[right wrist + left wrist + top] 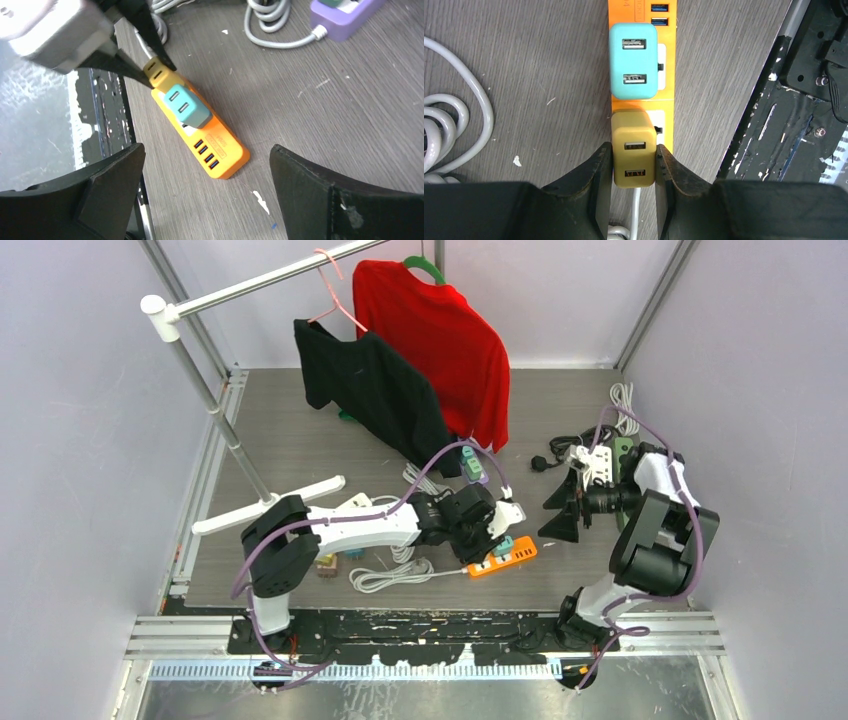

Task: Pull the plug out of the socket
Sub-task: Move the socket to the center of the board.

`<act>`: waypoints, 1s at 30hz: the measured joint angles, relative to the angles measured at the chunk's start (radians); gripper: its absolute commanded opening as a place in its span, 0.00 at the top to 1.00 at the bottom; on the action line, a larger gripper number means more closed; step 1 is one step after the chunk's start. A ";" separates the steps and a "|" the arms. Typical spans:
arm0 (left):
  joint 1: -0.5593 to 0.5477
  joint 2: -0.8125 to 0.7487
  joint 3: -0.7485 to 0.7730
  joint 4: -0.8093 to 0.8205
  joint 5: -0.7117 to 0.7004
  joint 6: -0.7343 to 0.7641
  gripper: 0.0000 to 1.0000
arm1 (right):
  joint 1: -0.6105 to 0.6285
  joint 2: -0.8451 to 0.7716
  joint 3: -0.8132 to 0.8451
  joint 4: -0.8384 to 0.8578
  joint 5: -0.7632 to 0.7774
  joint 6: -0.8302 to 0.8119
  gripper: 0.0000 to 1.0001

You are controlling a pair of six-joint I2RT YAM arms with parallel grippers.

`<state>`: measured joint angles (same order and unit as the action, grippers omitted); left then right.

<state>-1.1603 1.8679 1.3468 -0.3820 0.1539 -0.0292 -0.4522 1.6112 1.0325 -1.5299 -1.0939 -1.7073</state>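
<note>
"Left wrist view first: what have you got in the jaws?"

"My left gripper (634, 152) is clamped on the mustard-yellow USB charger plug (634, 130), one finger on each side. The plug sits in its socket on the orange power strip (619, 12), low in the centre of the frame."

"Anything crowding it?"

"A teal USB charger (633, 62) fills the next socket, directly above it in the frame and just beside it. A coiled white cable (446, 125) lies at the left edge, and the black base plate (774, 125) runs down the right."

"And your other arm?"

"On the right wrist camera my right gripper (207, 150) is spread wide with nothing between its fingers, hanging above the strip's USB end. The left gripper comes in from the upper left there. A purple power strip (345, 17) with a grey cord (272, 27) is in the upper right. On the top camera my left arm (360, 525) covers part of the orange strip. A black shirt (375, 390) and a red sweater (440, 340) hang from the garment rail (270, 280) in the upper middle, well apart from the strip."
</note>
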 measured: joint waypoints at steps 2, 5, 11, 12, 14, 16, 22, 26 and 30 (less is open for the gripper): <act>0.000 -0.006 -0.013 0.017 -0.002 -0.008 0.87 | 0.017 -0.054 -0.013 -0.029 0.013 -0.073 0.00; -0.001 -0.008 -0.018 0.026 -0.004 -0.024 0.68 | 0.062 -0.134 -0.037 -0.022 0.042 -0.098 0.00; -0.005 -0.010 -0.061 0.041 -0.002 -0.072 0.45 | 0.179 -0.250 -0.136 0.050 0.098 -0.132 0.00; -0.008 -0.010 -0.084 0.040 -0.004 -0.079 0.44 | 0.196 -0.262 -0.154 0.060 0.105 -0.140 0.00; -0.011 -0.010 -0.117 0.030 -0.006 -0.089 0.43 | 0.228 -0.278 -0.179 0.084 0.113 -0.148 0.00; -0.011 -0.016 -0.137 0.025 -0.013 -0.095 0.42 | 0.257 -0.287 -0.196 0.107 0.117 -0.153 0.00; -0.018 -0.127 -0.177 0.037 -0.069 -0.104 0.42 | 0.314 -0.292 -0.237 0.183 0.116 -0.164 0.01; -0.019 -0.255 -0.214 0.060 -0.121 -0.121 0.42 | 0.321 -0.292 -0.247 0.221 0.117 -0.157 0.02; -0.021 -0.388 -0.267 0.096 -0.177 -0.128 0.32 | 0.327 -0.292 -0.247 0.233 0.121 -0.151 0.03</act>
<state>-1.1812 1.4803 1.0798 -0.2859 -0.0227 -0.1570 -0.1253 1.3190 0.7853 -1.2964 -0.9733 -1.8587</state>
